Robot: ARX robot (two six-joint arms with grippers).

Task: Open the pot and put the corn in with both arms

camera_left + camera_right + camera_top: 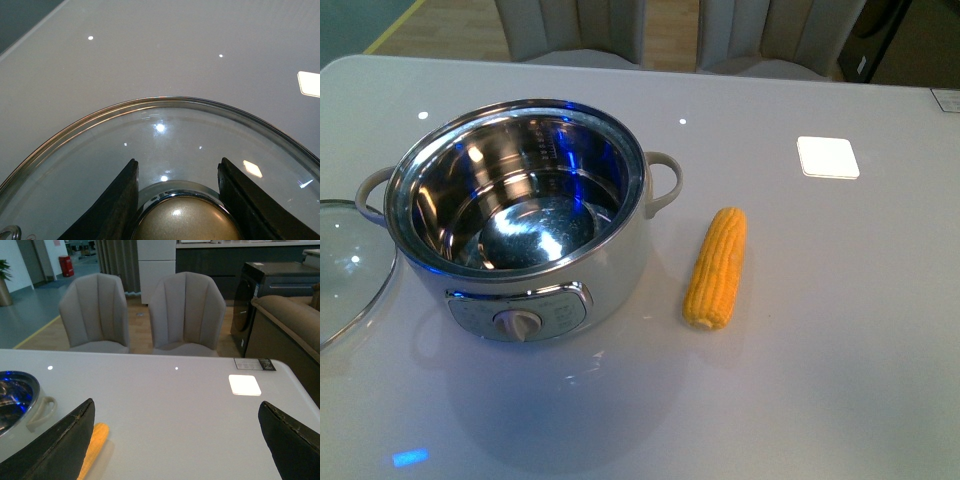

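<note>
Ahead of right end effector [176, 405] — corn [93, 442], apart.

pot [535, 270]: round, white, upright, open-topped. shiny steel inner bowl with blue glints. beige loop handle each side, silver dial panel facing the camera. corn [717, 268]: yellow-orange cob, husk-free, lying flat just right of pot, not touching.

You're looking at a pot [620, 262] with a glossy white shell and a mirror-polished steel bowl. Its lid [90, 155] is clear glass with a metal rim and a shiny beige knob [187, 222]. The corn [717, 267] beside the pot is bumpy, the counter [840, 340] is smooth and glossy, and the right fingers [55, 447] are matt black.
</note>
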